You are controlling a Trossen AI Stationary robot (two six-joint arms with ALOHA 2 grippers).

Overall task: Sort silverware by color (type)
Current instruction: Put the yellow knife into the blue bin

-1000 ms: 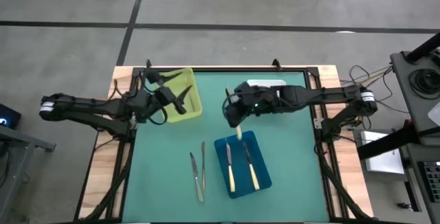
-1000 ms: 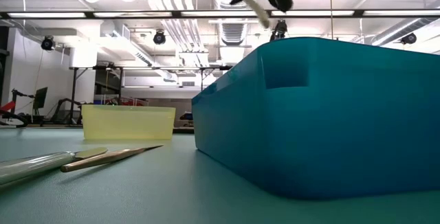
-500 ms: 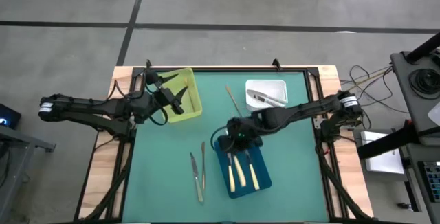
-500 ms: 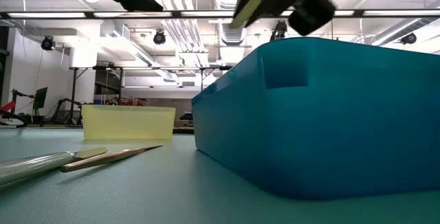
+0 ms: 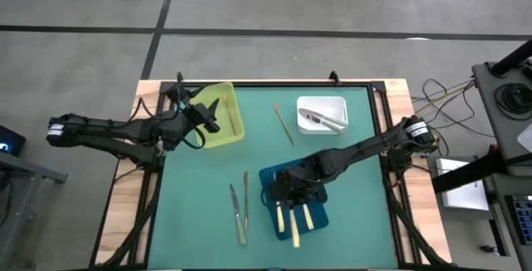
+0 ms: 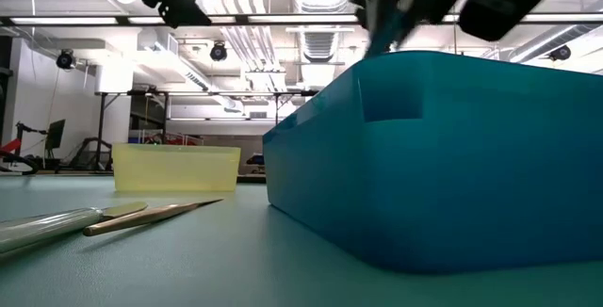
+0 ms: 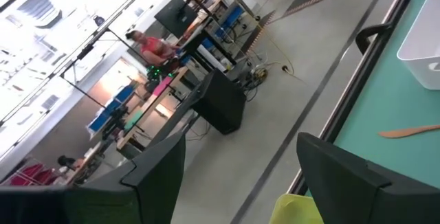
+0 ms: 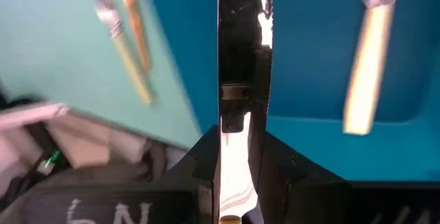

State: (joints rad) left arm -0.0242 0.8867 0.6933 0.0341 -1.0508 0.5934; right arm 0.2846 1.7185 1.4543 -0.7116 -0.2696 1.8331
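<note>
Table, green mat: fills the middle of the high view.

Blue tray, lower centre of the high view, right of centre: my right pincer sits low over its upper half. The fingers are nearly together, clamped on a cream-handled knife. In the right wrist view that knife stands between my two dark fingers, blade running straight ahead over the blue floor. Cream handle ends of the knives show just below the pincer in the high view, three in a row.

Yellow tray, upper left: my left pincer hangs over its left edge, fingers spread wide, holding nothing.

White tray, upper right of centre: silver-grey pieces inside.

Loose on the mat: two knives side by side, left of the blue tray; one thin gold-copper piece lies between the yellow and white trays.
</note>
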